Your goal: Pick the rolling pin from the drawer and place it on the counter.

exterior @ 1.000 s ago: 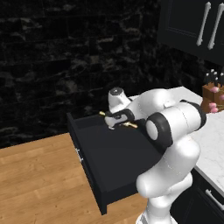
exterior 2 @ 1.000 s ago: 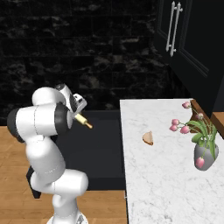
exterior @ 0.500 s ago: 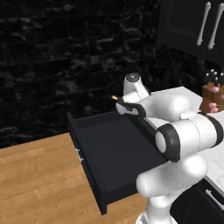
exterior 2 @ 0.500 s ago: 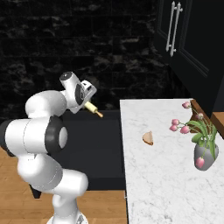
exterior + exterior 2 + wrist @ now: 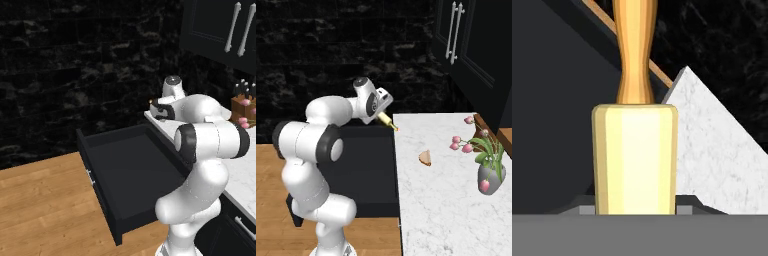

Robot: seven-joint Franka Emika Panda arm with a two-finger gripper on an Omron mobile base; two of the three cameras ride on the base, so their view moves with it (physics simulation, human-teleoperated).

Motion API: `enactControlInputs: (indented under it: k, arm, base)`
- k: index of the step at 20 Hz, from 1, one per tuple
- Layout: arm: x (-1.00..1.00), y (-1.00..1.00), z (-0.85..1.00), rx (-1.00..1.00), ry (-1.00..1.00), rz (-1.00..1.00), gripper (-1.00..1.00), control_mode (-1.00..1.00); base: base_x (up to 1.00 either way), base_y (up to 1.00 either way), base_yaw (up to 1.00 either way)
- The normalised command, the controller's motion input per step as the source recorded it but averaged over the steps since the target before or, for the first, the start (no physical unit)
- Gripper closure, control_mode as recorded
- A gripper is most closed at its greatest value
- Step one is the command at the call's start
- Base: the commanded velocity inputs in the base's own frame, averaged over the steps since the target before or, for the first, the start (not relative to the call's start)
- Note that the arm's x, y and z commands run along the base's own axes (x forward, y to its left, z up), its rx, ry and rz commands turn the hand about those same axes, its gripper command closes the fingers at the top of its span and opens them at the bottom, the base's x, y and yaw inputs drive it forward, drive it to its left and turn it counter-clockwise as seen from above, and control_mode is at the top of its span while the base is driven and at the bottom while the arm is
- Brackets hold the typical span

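Observation:
The rolling pin (image 5: 388,121) is held in the air at the back corner of the counter (image 5: 446,195), with my gripper (image 5: 380,113) shut on its pale barrel. One orange-tan handle points down toward the marble corner. In the hand view the cream barrel of the rolling pin (image 5: 635,160) rises from between the fingers, above the counter corner (image 5: 712,150) and the dark drawer (image 5: 557,100). From the left base view the gripper (image 5: 156,108) hovers just past the back right corner of the pulled-out drawer (image 5: 132,167), whose inside looks bare.
A brown half-round bread piece (image 5: 425,158) lies on the marble near the counter's left edge. A grey vase of pink tulips (image 5: 488,172) stands further right. A knife block (image 5: 243,105) sits at the back, under black upper cabinets (image 5: 466,45). The wooden floor (image 5: 45,200) lies beside the drawer.
The arm has lifted the rolling pin up out of the drawer and swung it toward the counter's back corner, staying shut on it all the while.

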Motion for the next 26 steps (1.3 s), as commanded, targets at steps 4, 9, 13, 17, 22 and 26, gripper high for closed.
enactControlInputs:
  k: [4,9,13,17,22,26]
  arm:
    - [0.26,-1.0,-0.07,0.07,0.0,-0.15,1.0,-1.0]
    - [0.0,-1.0,-0.33,0.1,-0.01,-0.13,1.0,-1.0]
    - [0.09,-0.94,-0.44,0.09,-0.03,-0.16,1.0,-1.0]
    - [0.22,-0.84,-0.58,0.08,-0.03,-0.16,1.0,-1.0]
    - [0.3,-0.65,-0.75,0.11,-0.07,-0.12,1.0,-1.0]
    - [0.34,-0.1,-0.19,0.08,-0.03,0.03,-1.0,-1.0]
  base:
    - [0.0,0.0,0.0]
    - [0.0,0.0,0.0]
    - [0.0,0.0,0.0]
    - [0.0,0.0,0.0]
    - [0.0,0.0,0.0]
    - [0.0,0.0,0.0]
